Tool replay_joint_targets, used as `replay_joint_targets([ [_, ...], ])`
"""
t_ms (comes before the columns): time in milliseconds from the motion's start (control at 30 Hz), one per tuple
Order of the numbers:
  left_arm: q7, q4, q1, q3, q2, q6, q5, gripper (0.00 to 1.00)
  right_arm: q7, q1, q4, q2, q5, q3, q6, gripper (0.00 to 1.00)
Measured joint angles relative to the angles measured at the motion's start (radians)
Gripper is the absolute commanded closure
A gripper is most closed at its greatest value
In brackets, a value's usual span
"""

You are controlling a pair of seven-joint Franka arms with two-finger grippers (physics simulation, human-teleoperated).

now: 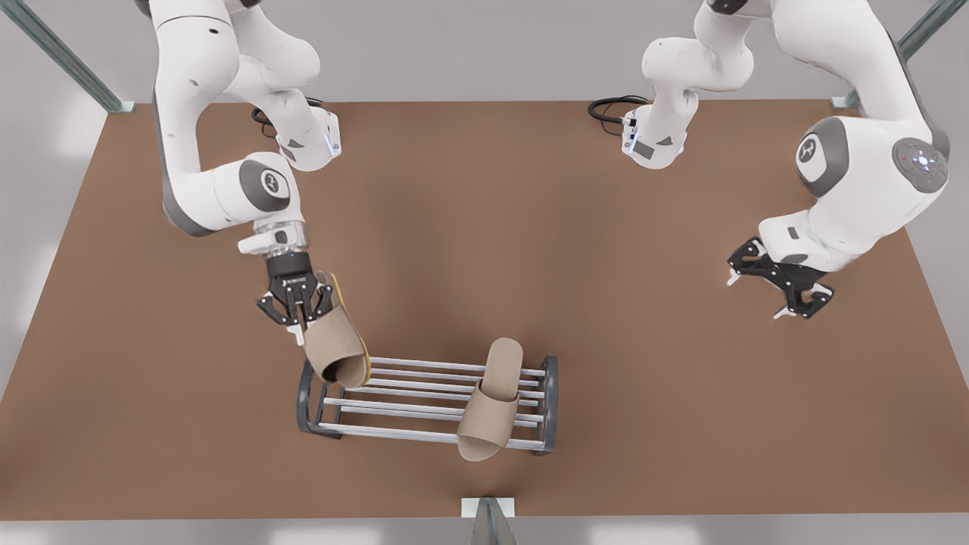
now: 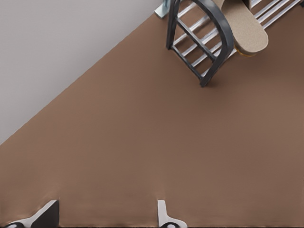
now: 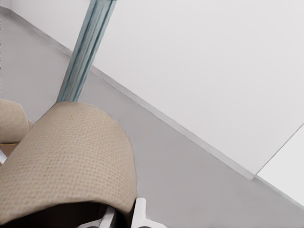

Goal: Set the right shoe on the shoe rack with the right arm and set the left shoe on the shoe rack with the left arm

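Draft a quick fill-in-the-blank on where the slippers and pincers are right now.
The right pincer holds a beige slipper over the front view's ____ end of the shoe rack.
The other slipper lies across the rack's ____ tier.
The left pincer, off to the side, is empty and ____.
Missing: left; top; open.

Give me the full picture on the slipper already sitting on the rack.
The beige slipper is open-toed, woven-looking fabric with a wide strap across its front half. It lies flat across the silver top bars of the shoe rack, near the end on the front view's right, heel away from the camera, toe overhanging the near bar. No gripper touches it.
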Motion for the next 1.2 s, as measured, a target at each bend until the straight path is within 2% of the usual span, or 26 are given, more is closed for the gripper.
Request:
replay_joint_targets([
  [133,-0.114,0.016,0.012,0.012,0.02,-0.099,0.035,0.0,0.014,0.061,0.112,0.111,0.0,-0.013,0.014,0.79],
  [333,-0.285,0.203,0.0,0.01,0.166,-0.169,0.045,0.0,0.029,0.168,0.249,0.256,0.0,-0.086,0.038,0.79],
  [767,-0.539,0.214,0.001,0.013,0.17,-0.208,0.047,0.0,0.047,0.291,0.384,0.446,0.0,-0.17,0.047,0.78],
  [800,-0.552,0.213,0.001,0.013,0.169,-0.211,0.046,0.0,0.049,0.292,0.387,0.451,0.0,-0.172,0.046,0.5],
  [833,-0.564,0.212,0.001,0.013,0.168,-0.213,0.046,0.0,0.05,0.292,0.391,0.454,0.0,-0.174,0.045,0.27],
  [867,-0.576,0.212,0.0,0.013,0.167,-0.216,0.046,0.0,0.052,0.292,0.393,0.455,0.0,-0.175,0.044,0.2],
  [967,-0.608,0.212,0.0,0.013,0.166,-0.221,0.046,0.0,0.055,0.293,0.394,0.455,0.0,-0.176,0.041,0.18],
  [1067,-0.634,0.211,0.001,0.013,0.165,-0.225,0.046,0.0,0.057,0.293,0.394,0.452,0.0,-0.176,0.04,0.07],
  [1200,-0.663,0.211,0.001,0.013,0.164,-0.229,0.046,0.0,0.06,0.293,0.384,0.451,0.0,-0.176,0.041,0.07],
])
